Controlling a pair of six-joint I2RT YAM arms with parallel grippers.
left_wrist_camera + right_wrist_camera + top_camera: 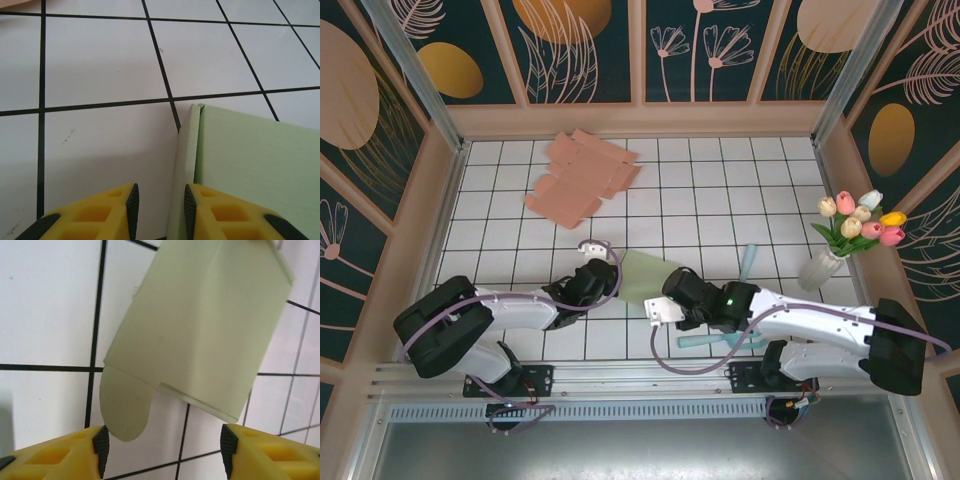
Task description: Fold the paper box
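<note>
The pale green paper box [642,275] lies on the white tiled table [720,190] between my two grippers. My left gripper [613,272] is at the box's left end. In the left wrist view the box [250,165] has its long side edge running down into the narrow gap of the left gripper [160,207], close to the right finger, with bare tile beside the left pad. My right gripper [666,292] is at the box's other end. The right wrist view shows the box [210,325] with a rounded flap [125,410] hanging just ahead of the wide-apart right gripper [164,452], which touches nothing.
Flat pink cardboard blanks [582,178] lie at the back left. A vase of tulips [855,225] stands at the right edge. Teal strips [748,262] lie near the right arm and under it [715,342]. Wooden walls [640,118] close in the table.
</note>
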